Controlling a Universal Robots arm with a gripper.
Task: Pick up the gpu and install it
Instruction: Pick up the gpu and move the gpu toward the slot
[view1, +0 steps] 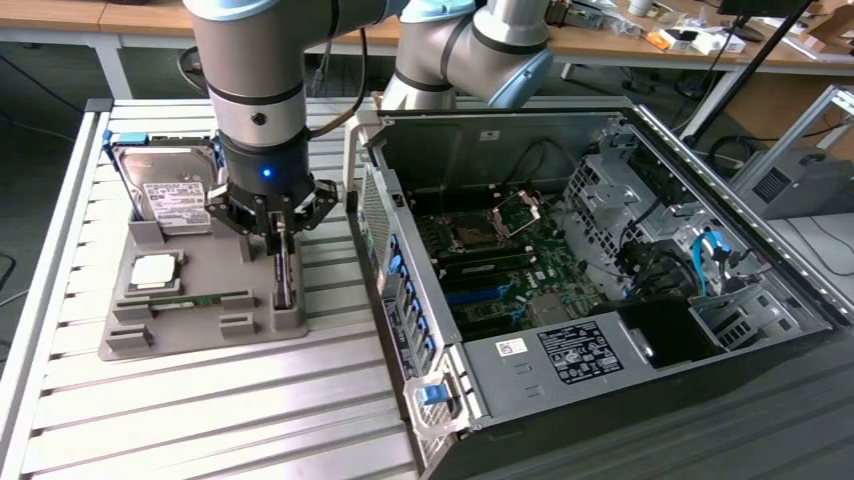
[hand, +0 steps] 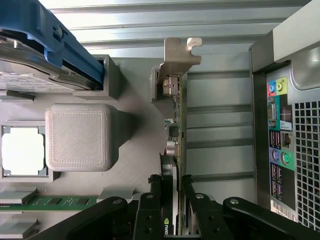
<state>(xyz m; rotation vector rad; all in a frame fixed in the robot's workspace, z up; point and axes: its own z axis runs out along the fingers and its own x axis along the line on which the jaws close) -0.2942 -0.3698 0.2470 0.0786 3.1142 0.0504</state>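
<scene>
The gpu (view1: 282, 282) stands edge-on in a slot at the exterior view's right side of the grey holder tray (view1: 200, 338). My gripper (view1: 276, 240) comes straight down onto its top edge. In the wrist view the thin card (hand: 178, 120) runs away from me, with its metal bracket (hand: 177, 59) at the far end. My gripper (hand: 175, 189) has a black finger (hand: 159, 192) pressed to each side of the card. It is shut on the gpu, which still rests in the slot.
On the same tray sit a hard drive (view1: 174, 190) in a blue caddy (hand: 55, 45), a processor (view1: 154, 268) and a green memory stick (view1: 200, 300). The open computer case (view1: 561, 150) lies close to the exterior view's right, motherboard (view1: 494, 260) exposed, rear ports (hand: 280, 130) beside the card.
</scene>
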